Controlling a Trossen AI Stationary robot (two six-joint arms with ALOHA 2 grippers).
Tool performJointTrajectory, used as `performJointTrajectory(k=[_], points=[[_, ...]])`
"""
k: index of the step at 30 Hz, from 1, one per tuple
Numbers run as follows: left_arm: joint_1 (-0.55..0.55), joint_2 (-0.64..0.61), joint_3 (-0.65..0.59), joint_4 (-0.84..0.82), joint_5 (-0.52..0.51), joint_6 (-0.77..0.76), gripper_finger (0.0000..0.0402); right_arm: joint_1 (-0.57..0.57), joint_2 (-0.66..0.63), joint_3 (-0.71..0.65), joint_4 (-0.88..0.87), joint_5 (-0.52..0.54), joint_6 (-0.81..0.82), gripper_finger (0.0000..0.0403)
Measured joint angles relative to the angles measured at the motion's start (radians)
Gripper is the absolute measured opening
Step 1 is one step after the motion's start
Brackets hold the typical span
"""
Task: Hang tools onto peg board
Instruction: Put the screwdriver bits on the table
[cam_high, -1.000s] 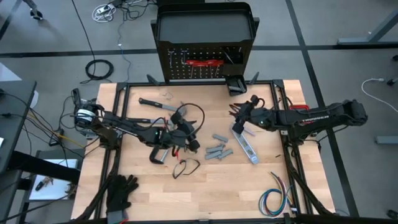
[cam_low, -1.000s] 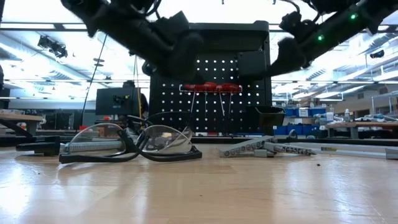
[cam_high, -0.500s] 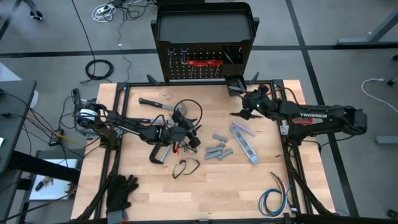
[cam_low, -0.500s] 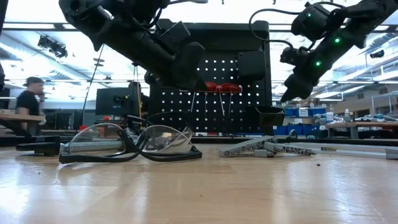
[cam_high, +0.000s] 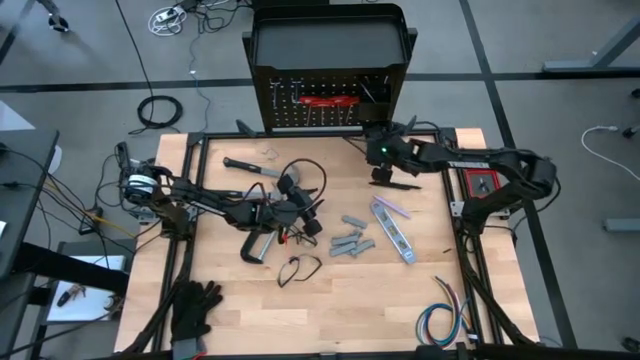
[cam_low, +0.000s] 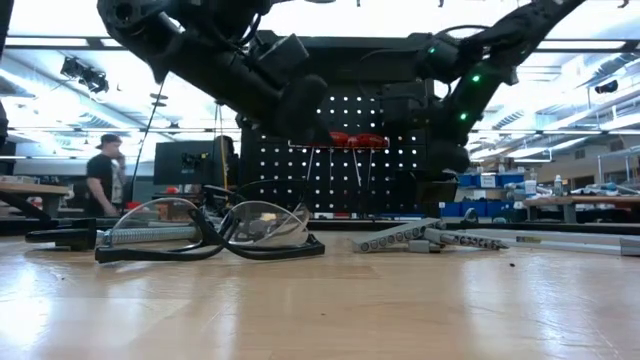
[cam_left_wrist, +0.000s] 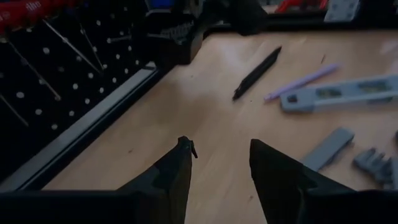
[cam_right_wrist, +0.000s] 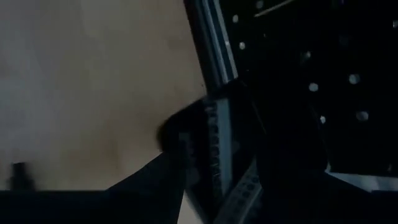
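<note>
The peg board (cam_high: 330, 95) stands upright at the table's far edge, with red-handled screwdrivers (cam_high: 325, 100) hanging on it. My right gripper (cam_high: 376, 152) is open at the board's foot, its fingers over the small black bin (cam_right_wrist: 211, 146); I cannot tell whether they touch it. My left gripper (cam_left_wrist: 221, 146) hovers open and empty above mid-table (cam_high: 312, 208). Lying on the table are a black-handled hammer (cam_high: 250, 167), a slim black tool (cam_left_wrist: 256, 73), a silver flat bar (cam_high: 395, 232), grey metal pieces (cam_high: 350, 241) and a grey clamp (cam_high: 255, 250).
Safety glasses (cam_high: 300, 268) lie near mid-table, also close to the camera in the low view (cam_low: 215, 230). Black gloves (cam_high: 195, 300) lie at the near left corner and a coloured wire bundle (cam_high: 445, 320) at the near right. A purple stick (cam_high: 393, 207) lies by the flat bar. A person (cam_low: 103, 175) stands in the room behind.
My right gripper has swung from above the flat bar toward the table's far edge and somewhat left, rolling as it went, and now stands at the foot of the peg board over the bin. My left gripper has kept still. The person in the background has walked to the right.
</note>
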Motion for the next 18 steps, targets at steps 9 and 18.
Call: performJointTrajectory(k=[9, 18], points=[[0.000, 0.000, -0.051, 0.042, 0.000, 0.004, 0.0161, -0.077, 0.059, 0.012, 0.011, -0.052, -0.067, 0.0198], [0.000, 0.000, -0.051, 0.077, 0.000, 0.001, 0.0161, -0.090, 0.063, 0.015, 0.030, -0.102, -0.079, 0.0197]])
